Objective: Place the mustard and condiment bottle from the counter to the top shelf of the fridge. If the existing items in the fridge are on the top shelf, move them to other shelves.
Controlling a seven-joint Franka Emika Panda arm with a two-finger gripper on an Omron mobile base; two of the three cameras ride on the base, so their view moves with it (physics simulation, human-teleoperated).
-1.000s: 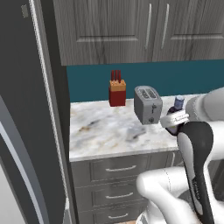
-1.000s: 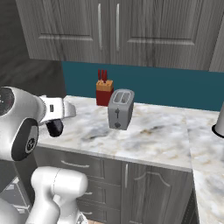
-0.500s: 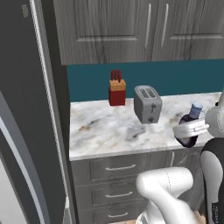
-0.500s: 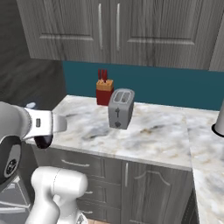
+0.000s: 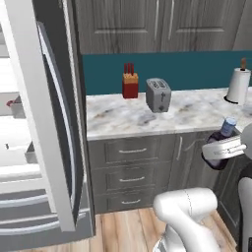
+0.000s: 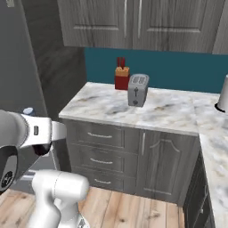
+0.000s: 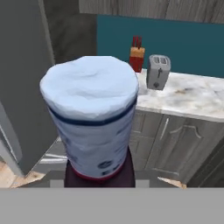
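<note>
Left base view: the hand hangs at the right, in front of the grey drawers and clear of the desk, pinched on the dark body of the condiment bottle. The bottle stands nearly upright, its long axis tipped a little, with the pale blue-white cap up and toward the desk edge. The fridge stands open at far left, its door edge near the camera; a shelf inside carries a small red piece. A toaster, a red knife block and a paper towel roll stand on the desk

Right base view: the arm reaches left, and the bottle's cap peeps above it, near the dark fridge side

Hand view: the bottle fills the near middle, cap toward the camera, dark body low between the fingertips, which are hidden; the hold sits around the middle of the body. It looks rigid, smooth and light, probably slippery. With the grip well below the cap it could tilt when swung, so a slow carry to the top shelf seems wise
</note>
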